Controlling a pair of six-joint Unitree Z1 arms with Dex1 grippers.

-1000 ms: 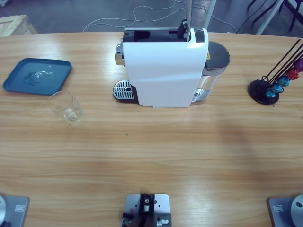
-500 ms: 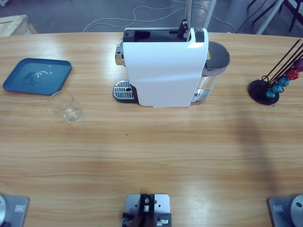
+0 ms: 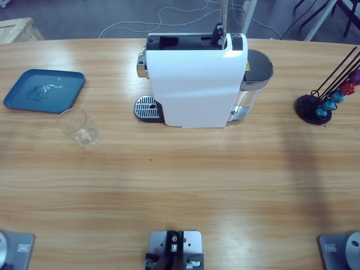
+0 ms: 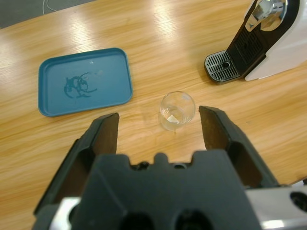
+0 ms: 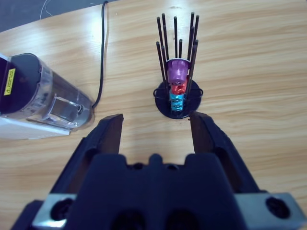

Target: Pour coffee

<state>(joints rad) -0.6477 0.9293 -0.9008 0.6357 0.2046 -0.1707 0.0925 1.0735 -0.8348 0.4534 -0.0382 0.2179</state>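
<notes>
The left gripper (image 4: 159, 125) is hanging above the table (image 3: 185, 180) with its jaws spread wide and nothing between them, and it is looking down on a clear glass (image 4: 177, 110) standing upright on the wood. The glass (image 3: 79, 127) is sitting just beside the near edge of a blue tray (image 3: 44, 90), apart from it, and well to the left of the white coffee machine (image 3: 194, 84). No coffee is showing in the glass (it is looking clear to the bottom), and the machine's drip grate (image 3: 147, 107) is lying bare.

The right gripper (image 5: 154, 125) is likewise standing wide open and holding nothing, hovering over a black wire capsule rack (image 5: 176, 91) with purple, red and blue capsules (image 5: 177, 84) stacked in it. The machine's water tank (image 5: 45, 96) is showing at the left of that view, with a black cord (image 5: 102, 57) running past it.

Neither arm is appearing in the high view.
</notes>
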